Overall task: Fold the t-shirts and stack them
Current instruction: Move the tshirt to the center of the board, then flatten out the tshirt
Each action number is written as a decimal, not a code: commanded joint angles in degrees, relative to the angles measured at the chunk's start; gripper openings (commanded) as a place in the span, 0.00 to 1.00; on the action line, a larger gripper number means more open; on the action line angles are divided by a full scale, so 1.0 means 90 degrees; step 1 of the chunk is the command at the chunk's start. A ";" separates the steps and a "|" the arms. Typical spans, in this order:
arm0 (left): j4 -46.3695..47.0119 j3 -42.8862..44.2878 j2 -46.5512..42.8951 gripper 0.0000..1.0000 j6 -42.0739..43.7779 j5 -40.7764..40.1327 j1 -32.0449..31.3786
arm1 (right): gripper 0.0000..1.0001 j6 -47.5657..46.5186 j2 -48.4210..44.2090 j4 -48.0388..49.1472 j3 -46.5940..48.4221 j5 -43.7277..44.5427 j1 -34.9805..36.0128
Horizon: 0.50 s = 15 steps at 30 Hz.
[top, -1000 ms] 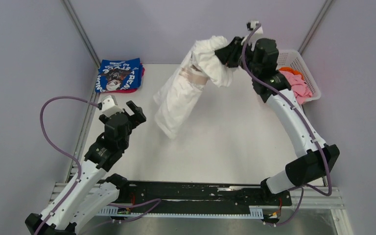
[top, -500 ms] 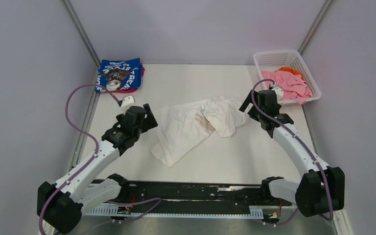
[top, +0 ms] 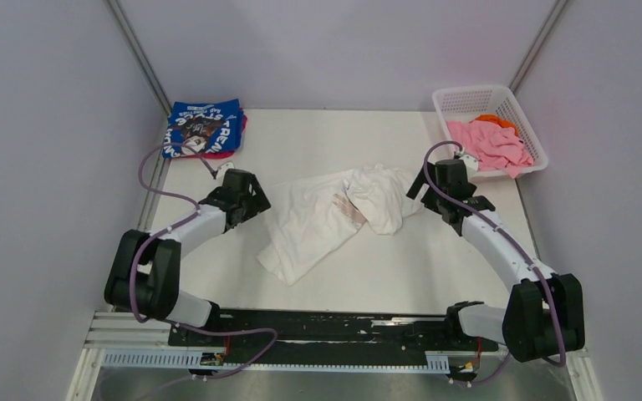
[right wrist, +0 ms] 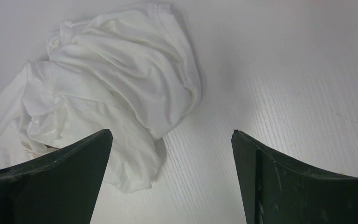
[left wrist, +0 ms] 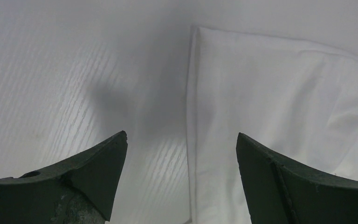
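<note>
Top external view: both arms reach from the near edge over the white table.
Left tool: fingers spread wide, holding nothing, low over the table. In the left wrist view a straight cloth edge runs up between its fingertips, with bare table ahead of the left finger and cloth ahead of the right one.
Right tool: fingers spread wide, holding nothing, low over the table. In the right wrist view bunched cloth lies ahead and to its left, bare table ahead and to its right.
White tee: crumpled on the table between the two tools, flatter part toward the left tool, bunched lump toward the right tool. A brownish streak shows near its middle. Whether it touches either tool cannot be told.
Blue tee: folded, white lettering up, well beyond the left tool in the far corner. It lies on a red-pink cloth whose edge peeks out.
Basket: white lattice, beyond the right tool in the other far corner.
Pink tee: heaped in the basket, near the right tool.
Orange tee: in the basket behind the pink tee, mostly hidden.
</note>
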 commanded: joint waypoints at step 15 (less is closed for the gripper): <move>0.0442 0.1589 0.2505 0.62 0.0298 0.1099 0.0063 | 0.95 0.0101 0.1731 0.0687 0.0860 -0.0406 -0.0515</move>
